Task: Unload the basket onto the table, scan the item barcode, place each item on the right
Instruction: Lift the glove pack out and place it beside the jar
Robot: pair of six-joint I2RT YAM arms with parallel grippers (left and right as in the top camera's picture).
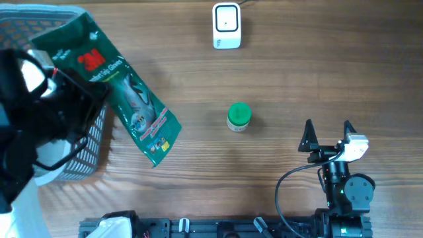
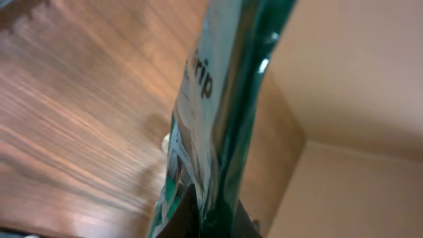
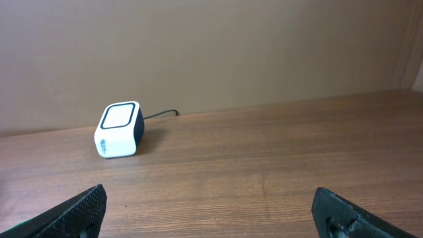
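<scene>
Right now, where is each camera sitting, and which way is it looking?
Overhead: above the table, looking straight down on packet, jar, scanner and basket; left arm and right arm show.
Left wrist: on the left arm, looking along the packet its shut left tool holds; dark fingers at the bottom.
Right wrist: on the right arm, low, facing scanner and wall; open right tool, fingertips in the bottom corners.
Shared: overhead and right wrist see the scanner; overhead and left wrist the packet.
</scene>
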